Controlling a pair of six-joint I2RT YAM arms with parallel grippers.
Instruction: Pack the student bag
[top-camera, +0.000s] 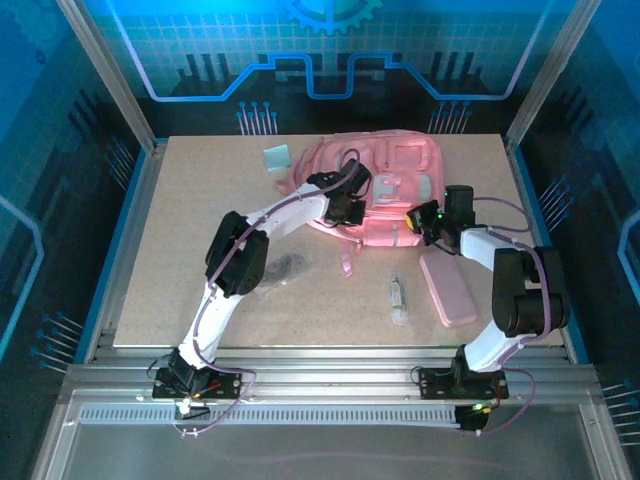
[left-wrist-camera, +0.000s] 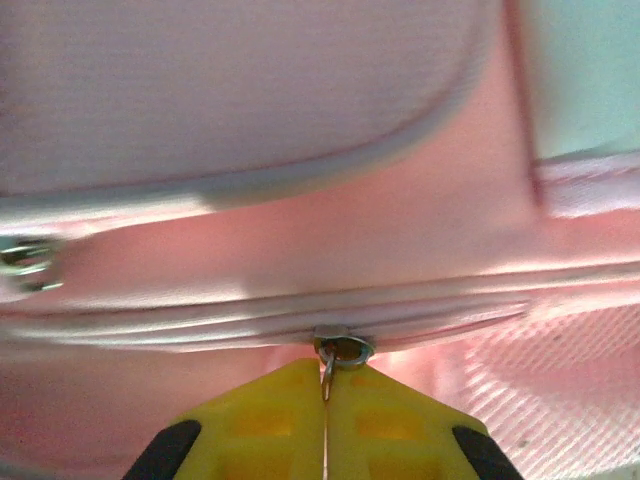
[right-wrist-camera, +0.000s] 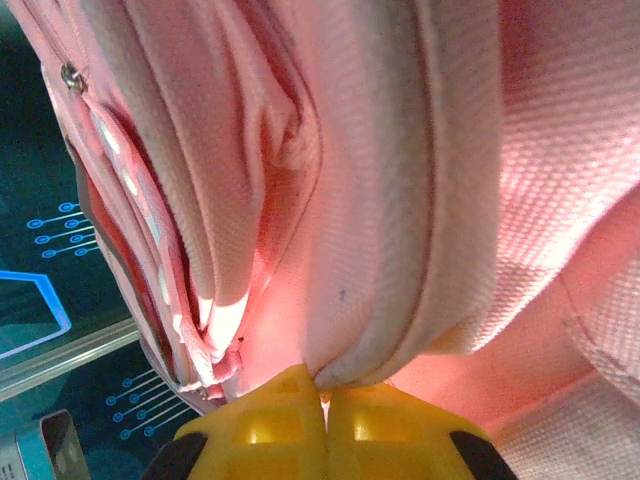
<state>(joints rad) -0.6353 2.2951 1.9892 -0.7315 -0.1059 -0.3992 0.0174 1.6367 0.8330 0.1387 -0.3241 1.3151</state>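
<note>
Found the large soft pink fabric backpack (top-camera: 390, 185) lying flat at the far middle of the pale brown bench (top-camera: 190, 230), front pockets up; saw the left claw (top-camera: 347, 212) at its near left side, yellow tips pressed together and pinching a small metal zip pull (left-wrist-camera: 340, 350) that hung from a closed zip line; saw the right claw (top-camera: 422, 222) at the bag's near right corner, likewise squeezed tight, nipping a piped seam of the pink cloth; noted a flat pink pencil case (top-camera: 447, 288) near the right arm, apart from the bag; just left of it a small clear tube (top-camera: 399, 299); spotted a pale green square card (top-camera: 277, 157) just left of the bag's far end
</note>
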